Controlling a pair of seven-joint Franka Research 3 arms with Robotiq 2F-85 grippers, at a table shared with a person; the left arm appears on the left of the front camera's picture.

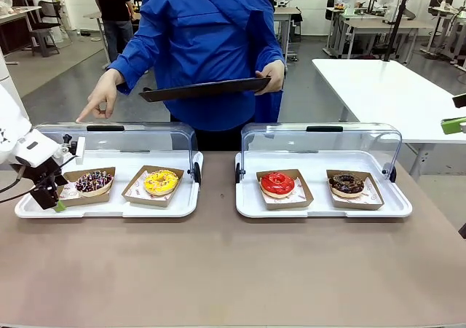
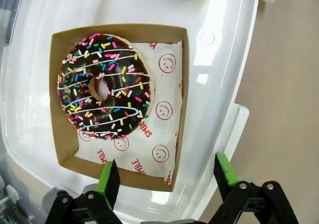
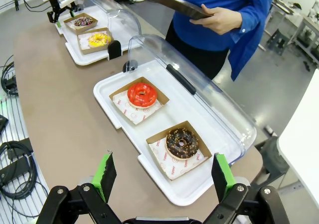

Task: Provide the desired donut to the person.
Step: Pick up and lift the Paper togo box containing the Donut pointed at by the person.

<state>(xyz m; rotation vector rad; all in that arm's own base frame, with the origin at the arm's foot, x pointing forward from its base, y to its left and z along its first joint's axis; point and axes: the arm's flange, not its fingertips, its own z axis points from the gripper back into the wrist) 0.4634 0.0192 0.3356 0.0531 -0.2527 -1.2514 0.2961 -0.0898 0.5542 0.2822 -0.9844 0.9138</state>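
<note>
L gripper (image 2: 166, 170) is seen w/ jaws apart, nothing held, hung over the near edge of the cardboard boat (image 2: 62, 149) in which the sprinkled choc donut (image 2: 102, 92) is sat, on the left white tray (image 1: 109, 208). R gripper (image 3: 162, 167) is likewise spread, empty, above the table by the right tray (image 3: 222, 142). The left lid (image 1: 116, 142) is pointed at by the person's hand (image 1: 102, 95); a dark tray (image 1: 204, 89) is held in the other
</note>
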